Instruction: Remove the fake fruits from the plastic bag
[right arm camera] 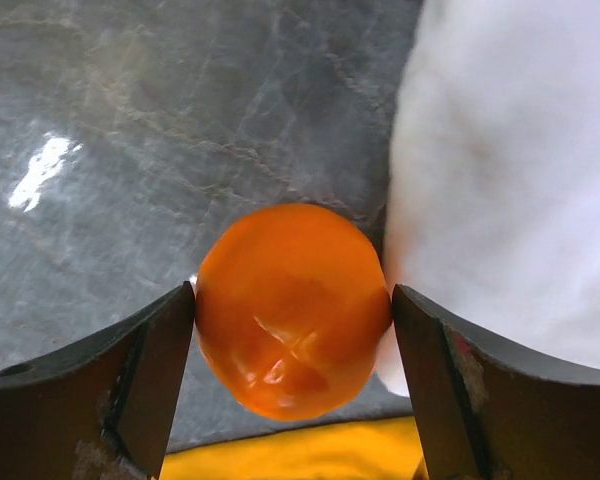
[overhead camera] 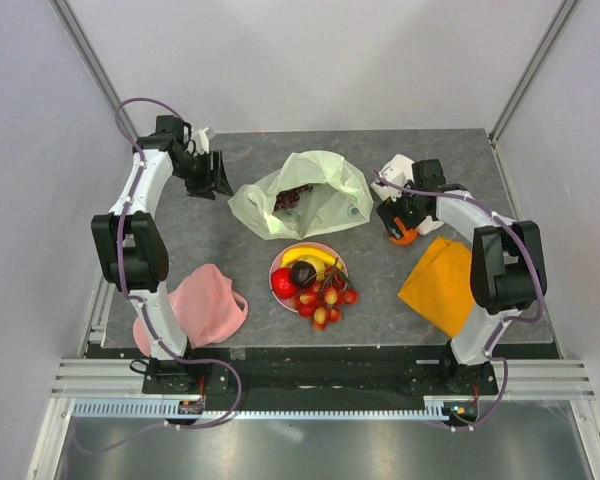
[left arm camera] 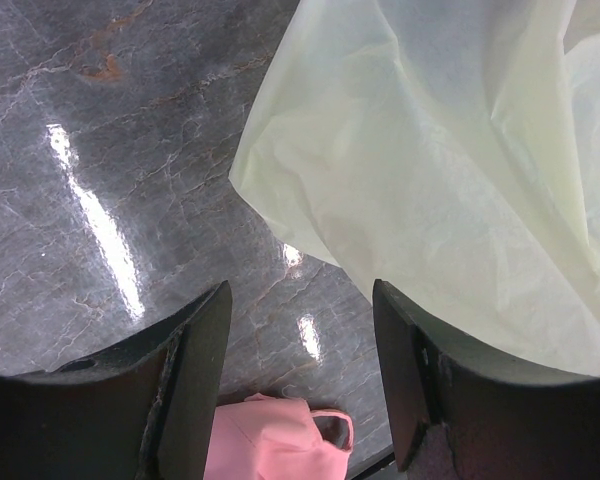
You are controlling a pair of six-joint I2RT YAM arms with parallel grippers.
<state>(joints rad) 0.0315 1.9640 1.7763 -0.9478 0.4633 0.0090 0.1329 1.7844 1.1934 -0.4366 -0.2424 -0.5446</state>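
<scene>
The pale yellow-green plastic bag [overhead camera: 315, 185] lies open at the table's middle back, with a dark grape bunch [overhead camera: 292, 197] inside its mouth. My left gripper [overhead camera: 212, 182] is open and empty just left of the bag; the left wrist view shows its fingers apart [left arm camera: 300, 380] over bare table beside the bag's edge [left arm camera: 440, 170]. My right gripper [overhead camera: 402, 232] is closing on the orange [right arm camera: 290, 305], both fingers touching its sides, right of the bag. A banana [overhead camera: 310, 257], red apple [overhead camera: 284, 283], dark plum [overhead camera: 302, 272] and berry cluster [overhead camera: 325, 300] sit on the pink plate [overhead camera: 277, 262].
An orange cloth [overhead camera: 440, 285] lies at the right front, its edge near the orange [right arm camera: 310, 455]. A white cloth [overhead camera: 398, 168] sits behind my right gripper, filling the right side of its wrist view [right arm camera: 510, 180]. A pink cloth [overhead camera: 205, 305] lies front left [left arm camera: 270, 440].
</scene>
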